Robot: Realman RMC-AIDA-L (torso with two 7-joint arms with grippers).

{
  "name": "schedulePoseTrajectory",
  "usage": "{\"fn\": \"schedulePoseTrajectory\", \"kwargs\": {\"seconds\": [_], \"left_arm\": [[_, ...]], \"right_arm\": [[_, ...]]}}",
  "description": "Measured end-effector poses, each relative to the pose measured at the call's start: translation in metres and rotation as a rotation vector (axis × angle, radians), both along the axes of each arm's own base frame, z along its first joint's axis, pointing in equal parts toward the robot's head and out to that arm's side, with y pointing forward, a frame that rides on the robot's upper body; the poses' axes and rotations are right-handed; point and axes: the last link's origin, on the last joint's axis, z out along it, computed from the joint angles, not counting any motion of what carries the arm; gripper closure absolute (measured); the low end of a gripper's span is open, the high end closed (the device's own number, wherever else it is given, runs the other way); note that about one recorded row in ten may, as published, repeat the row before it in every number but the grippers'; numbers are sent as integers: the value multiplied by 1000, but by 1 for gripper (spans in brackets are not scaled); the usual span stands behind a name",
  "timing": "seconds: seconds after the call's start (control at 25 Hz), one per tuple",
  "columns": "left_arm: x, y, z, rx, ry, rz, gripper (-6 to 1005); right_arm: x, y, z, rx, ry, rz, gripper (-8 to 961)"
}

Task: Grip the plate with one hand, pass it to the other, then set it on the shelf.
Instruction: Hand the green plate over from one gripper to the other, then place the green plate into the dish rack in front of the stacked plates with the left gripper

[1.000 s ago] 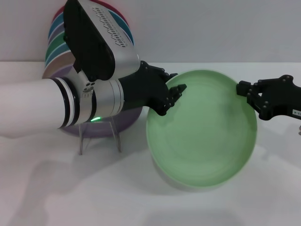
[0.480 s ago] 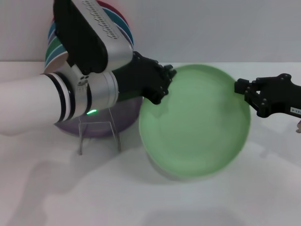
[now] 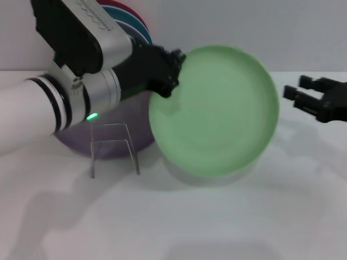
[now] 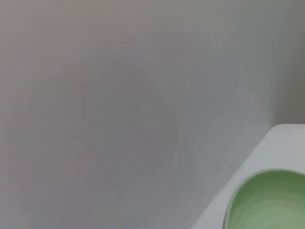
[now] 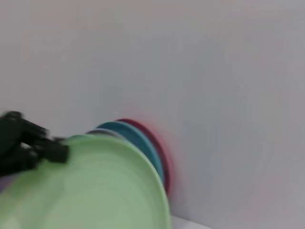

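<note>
Plain grey wall (image 3: 227,27) behind a white, seemingly matte tabletop (image 3: 227,227).

Stacked plates (image 3: 127,24) just behind rack (image 3: 113,147)

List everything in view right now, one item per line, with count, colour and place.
plate: one, pale mint green, tilted up above the table, its rim held by the left pincer
stacked plates: several, lavender, teal and red edges showing, upright behind the left arm
rack: one, silver metal wire, on the table before the lavender plate
table: one, white
left pincer: black, on a white and silver arm with a green light, shut on the plate's rim
right pincer: black, open, apart from the plate
</note>
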Motion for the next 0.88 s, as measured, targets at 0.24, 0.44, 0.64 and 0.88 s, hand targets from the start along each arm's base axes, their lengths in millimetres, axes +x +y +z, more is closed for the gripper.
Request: {"fn": "schedulePoseTrajectory", "kwargs": {"seconds": [0.24,0.44,0.64,0.88], "left_arm": [[9,-2,25,252,-16,-105,960],[22,-11,30,376,3,-180,960],[35,-31,25,640,51,-298,961],[22,-48,29,796,-87,-355,961]], "right_arm": [[24,-5,10,21,93,-78,369],[28,-5,9,13,117,-88,355],[29,-5,9,11,118,-91,347],[29,-6,8,9,118,-94,348]]}}
